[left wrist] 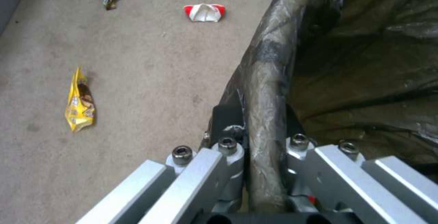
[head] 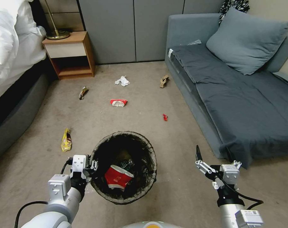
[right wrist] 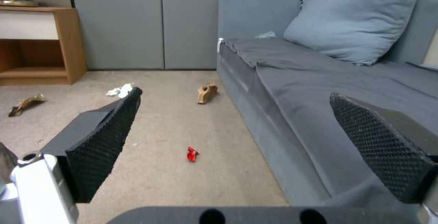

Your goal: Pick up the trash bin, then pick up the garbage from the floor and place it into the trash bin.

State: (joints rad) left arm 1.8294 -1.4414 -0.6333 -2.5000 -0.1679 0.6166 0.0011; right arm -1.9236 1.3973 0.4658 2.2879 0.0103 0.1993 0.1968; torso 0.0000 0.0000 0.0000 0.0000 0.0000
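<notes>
1. Dark-bagged trash bin [head: 102, 190] sits low centre in the head view; left gripper [head: 94, 165] is clamped on its rim at 9 o'clock, one finger inside, one outside, rim [left wrist: 267, 90] pinched between.
2. Inside the bin: crushed red cup [head: 118, 178] and a green-labelled bottle [head: 126, 164].
3. Right gripper [head: 213, 155] hovers at 3 o'clock of the bin, jaws wide apart, holding nothing, close to the sofa [head: 239, 104] front corner.
4. Floor litter: yellow wrapper [head: 66, 140] at 10 o'clock of the bin, red-white carton [head: 118, 102] at 12, red scrap [head: 165, 117] at 1, tissue [head: 122, 81] and brown paper [head: 164, 81] farther, dark wrapper [head: 83, 92] at 11.
5. Open carpet [head: 144, 126] between the bed [head: 14, 63] edge and the sofa edge; nightstand [head: 69, 53] at the far left.
</notes>
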